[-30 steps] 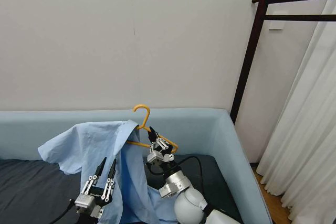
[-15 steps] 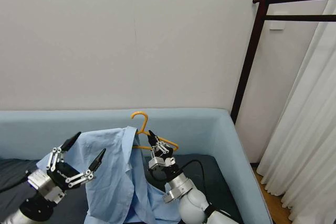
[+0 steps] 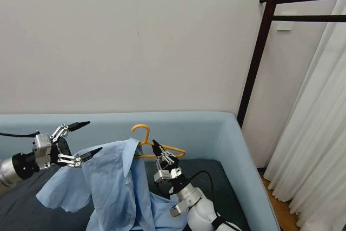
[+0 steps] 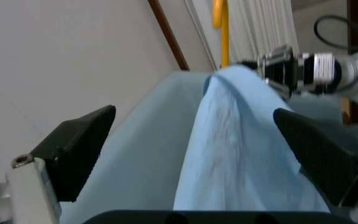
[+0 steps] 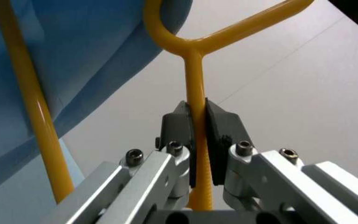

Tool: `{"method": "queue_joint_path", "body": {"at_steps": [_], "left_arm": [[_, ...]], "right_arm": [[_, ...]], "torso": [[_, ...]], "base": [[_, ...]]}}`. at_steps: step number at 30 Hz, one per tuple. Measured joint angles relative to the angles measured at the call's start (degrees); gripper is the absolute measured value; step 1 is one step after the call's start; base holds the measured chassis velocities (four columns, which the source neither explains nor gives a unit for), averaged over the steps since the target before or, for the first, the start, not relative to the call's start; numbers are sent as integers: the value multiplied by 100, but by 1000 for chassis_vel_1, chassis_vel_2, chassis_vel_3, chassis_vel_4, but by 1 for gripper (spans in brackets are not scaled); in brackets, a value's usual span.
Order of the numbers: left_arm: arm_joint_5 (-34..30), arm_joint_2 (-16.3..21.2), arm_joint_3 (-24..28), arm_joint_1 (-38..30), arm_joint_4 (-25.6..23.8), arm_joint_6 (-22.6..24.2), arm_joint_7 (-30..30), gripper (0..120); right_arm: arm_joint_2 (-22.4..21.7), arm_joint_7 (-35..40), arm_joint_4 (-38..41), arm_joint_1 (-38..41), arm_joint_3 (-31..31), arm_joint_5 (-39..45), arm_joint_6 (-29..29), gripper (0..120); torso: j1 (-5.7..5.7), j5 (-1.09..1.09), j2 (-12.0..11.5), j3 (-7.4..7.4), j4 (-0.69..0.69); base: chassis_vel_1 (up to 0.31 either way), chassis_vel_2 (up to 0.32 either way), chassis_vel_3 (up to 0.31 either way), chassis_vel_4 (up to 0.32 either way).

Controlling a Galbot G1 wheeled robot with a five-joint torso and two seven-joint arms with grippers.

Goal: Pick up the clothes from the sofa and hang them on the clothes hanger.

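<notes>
Since our left end effector [image 3: 93,136] has swung to the left edge, fingers [image 3: 78,125] spread, we carry the shirt [image 3: 111,177], lower centre over the sofa [image 3: 216,128], solely by our right end effector [image 3: 160,154] clenched on its hanger [image 3: 141,131]

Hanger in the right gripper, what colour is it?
The hanger is orange-yellow, clearest in the right wrist view.

Left hand [image 3: 92,137] high at left, spread wide; right hand [image 3: 160,150] low, central, clamped tight.
</notes>
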Motion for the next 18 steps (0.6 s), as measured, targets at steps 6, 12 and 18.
{"method": "queue_joint_path", "body": {"at_steps": [6,12,18], "left_arm": [[103,282,130,-138,290,383,288,97],[220,280,220,-89,190,505,286,87],[363,179,257,-30,37,536,215,61]], "right_arm": [[72,21,6,-2,17,-143,104,5],[190,38,108,-17,62,-403,187,5],[188,49,308,-140,98,-639,308,5]], "torso": [[0,0,0,0,1],[0,0,0,0,1],[0,0,0,-1,0]], "base": [[0,0,0,0],[0,0,0,0],[0,0,0,0]]}}
